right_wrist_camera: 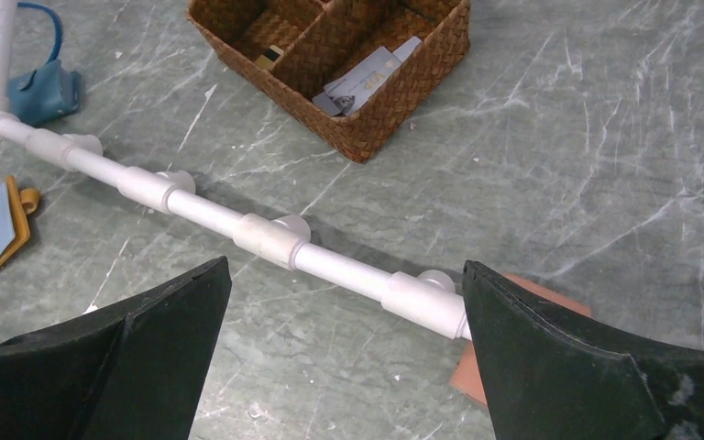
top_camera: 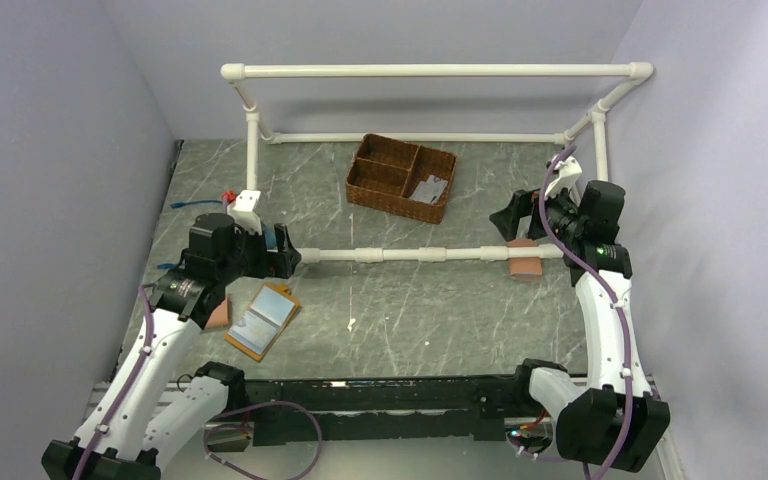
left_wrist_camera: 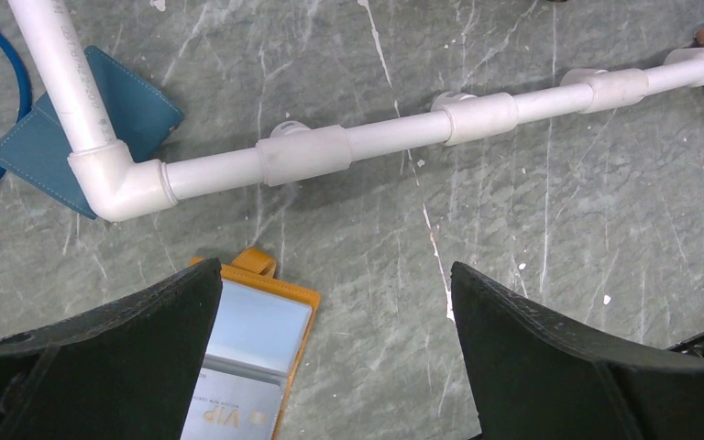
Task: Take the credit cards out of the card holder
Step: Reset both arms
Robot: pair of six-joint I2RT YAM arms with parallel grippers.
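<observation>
The mustard-orange card holder (top_camera: 262,320) lies open on the table beside my left arm, with its pale blue-grey slots facing up. In the left wrist view the card holder (left_wrist_camera: 270,321) shows partly behind the left finger, and a pale credit card (left_wrist_camera: 229,417) marked VIP sits in its lower slot. My left gripper (left_wrist_camera: 335,284) hangs open just right of it, holding nothing. My right gripper (right_wrist_camera: 346,275) is open over the front pipe at the far right, empty. More pale cards (top_camera: 428,188) lie in the basket's right compartment.
A wicker basket (top_camera: 390,205) stands at the back centre. A white PVC pipe frame (top_camera: 410,254) crosses the table. A blue wallet (left_wrist_camera: 128,105) lies under its left corner and a pinkish-brown wallet (top_camera: 525,266) under its right end. Another pink wallet (top_camera: 218,316) lies by the left arm.
</observation>
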